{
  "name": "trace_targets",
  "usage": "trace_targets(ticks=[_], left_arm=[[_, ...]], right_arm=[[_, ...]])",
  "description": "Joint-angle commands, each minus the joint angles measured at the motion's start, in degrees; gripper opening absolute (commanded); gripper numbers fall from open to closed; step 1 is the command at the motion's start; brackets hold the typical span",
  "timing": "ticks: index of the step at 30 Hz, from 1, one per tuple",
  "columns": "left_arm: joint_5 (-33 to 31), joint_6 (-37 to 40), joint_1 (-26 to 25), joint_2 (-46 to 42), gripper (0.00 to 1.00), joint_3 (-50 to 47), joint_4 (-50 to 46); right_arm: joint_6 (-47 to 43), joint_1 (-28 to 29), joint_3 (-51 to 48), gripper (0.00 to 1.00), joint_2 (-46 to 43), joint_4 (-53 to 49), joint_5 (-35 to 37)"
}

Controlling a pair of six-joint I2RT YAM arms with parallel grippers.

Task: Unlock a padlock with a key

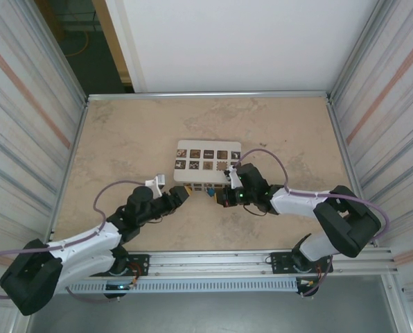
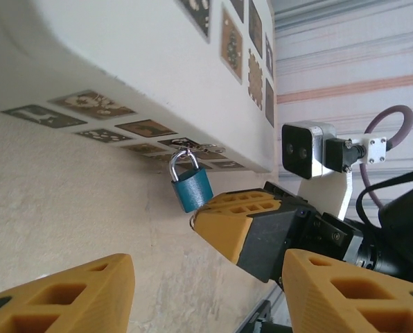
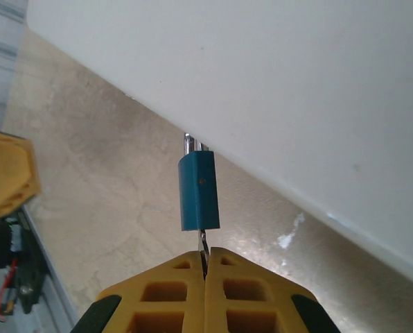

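Observation:
The blue padlock (image 3: 199,191) hangs by its metal shackle (image 2: 182,158) from the front face of the white box (image 1: 208,163). My right gripper (image 3: 205,267) is shut on the key (image 3: 204,243), a thin metal blade that runs from between the yellow fingers up into the padlock's bottom. In the left wrist view those yellow fingers (image 2: 238,223) touch the lower end of the padlock (image 2: 191,188). My left gripper (image 2: 206,305) is open with nothing between its fingers, a short way in front of the lock. From above, the left gripper (image 1: 181,195) and right gripper (image 1: 221,196) flank the padlock (image 1: 210,189).
The white box (image 2: 123,62) bears dark patterned squares on its top and front. It stands mid-table on the beige surface (image 1: 123,146). Metal-framed walls close in both sides, and a rail (image 1: 262,260) runs along the near edge.

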Motion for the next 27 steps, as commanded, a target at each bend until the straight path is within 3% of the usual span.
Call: trace_targets(ticks=[1,9,20,27], left_arm=[[0.52,-6.51,-0.26,1.29,0.59,-0.68,6.97],[-2.38,-12.23,-3.08,6.63,0.59,-1.28,11.15],[-3.49,-16.24,-3.32,19.72,0.58,0.47,23.93],[-1.92,-16.27,-0.88,27.90,0.51,1.20,32.63]], right_arm=[[9.19,1.99,1.17,0.00,-0.29,6.82,0.53],[16.49,5.79,0.46,0.00,1.69,13.11,7.94],[18.88,7.08,2.77,0.00,4.68,14.87,7.95],[18.62,7.31,2.84,0.00,5.02,15.01,8.21]])
